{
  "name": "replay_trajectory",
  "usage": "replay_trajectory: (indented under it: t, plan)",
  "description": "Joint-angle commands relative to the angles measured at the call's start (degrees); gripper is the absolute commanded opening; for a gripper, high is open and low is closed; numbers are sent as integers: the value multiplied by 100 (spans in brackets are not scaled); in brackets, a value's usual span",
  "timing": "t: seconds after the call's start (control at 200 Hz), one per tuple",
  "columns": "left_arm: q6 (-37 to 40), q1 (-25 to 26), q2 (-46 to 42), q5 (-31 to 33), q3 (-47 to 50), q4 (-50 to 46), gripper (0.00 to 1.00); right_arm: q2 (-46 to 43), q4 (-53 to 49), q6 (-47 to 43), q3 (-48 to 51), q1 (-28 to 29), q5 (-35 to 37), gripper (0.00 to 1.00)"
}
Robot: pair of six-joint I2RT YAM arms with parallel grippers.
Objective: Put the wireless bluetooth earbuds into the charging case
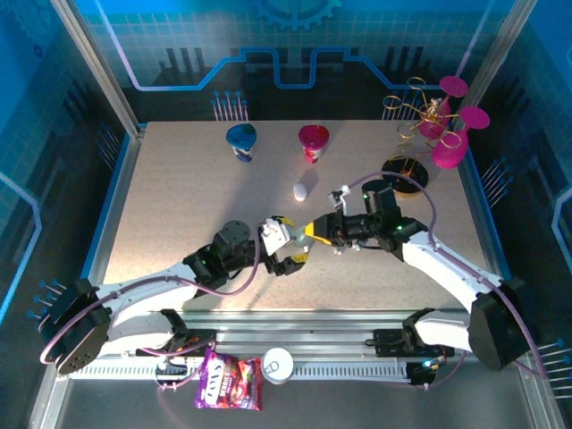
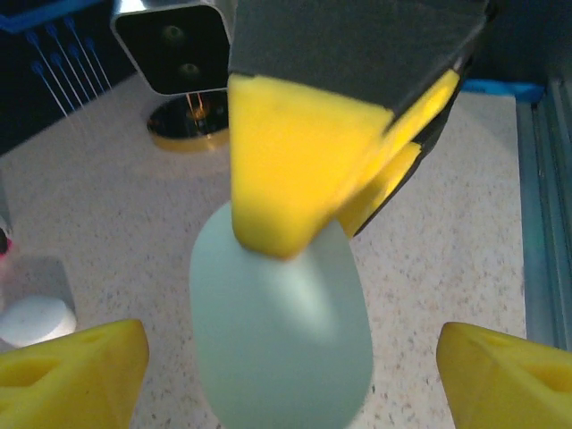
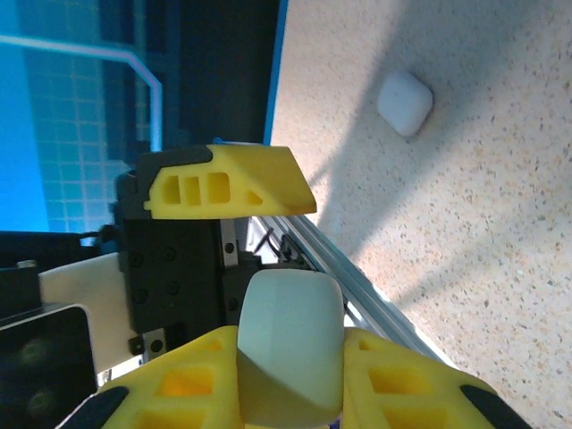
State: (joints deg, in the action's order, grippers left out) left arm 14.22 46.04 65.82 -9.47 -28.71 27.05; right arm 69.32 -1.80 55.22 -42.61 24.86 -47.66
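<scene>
**Top external:** left hand [image 1: 286, 257] and right hand [image 1: 309, 234] meet tip to tip over the tabletop [image 1: 179, 197]. What sits between them is probably the case, but it is too small to confirm. A second case [image 1: 300, 190] lies apart, beyond them.

**Left wrist:** pale charging case [image 2: 281, 331], pinched at one end by the right hand. The left hand's fingers [image 2: 76, 375] stand wide on either side, not touching it.

**Right wrist:** right hand clamped on the case's end.

**Risk:** the smooth shell is gripped at one end only, so a jolt could swivel it or drop it onto the tabletop.

White lettering on the crinkled purple foil snack packet [image 1: 229, 379] at the near edge, too blurred to read.
</scene>
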Motion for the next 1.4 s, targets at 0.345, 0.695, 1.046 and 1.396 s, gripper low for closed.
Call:
replay_trajectory:
  t: [0.345,0.695,1.046,1.396]
  plan:
    - [-1347,45,1157,-47,689,5068,79,-235,5134,4029,1006,-544,-810,22]
    - [-1475,49,1486,-142,284,5329,71,-256,5933,4663,1369,-553,-556,21]
    - [-1481,46,1539,-264,190,5315,47,-259,5896,4639,1396,-553,-512,21]
    - [-1507,50,1620,-400,147,5324,53,-346,5784,4576,1383,-544,-492,21]
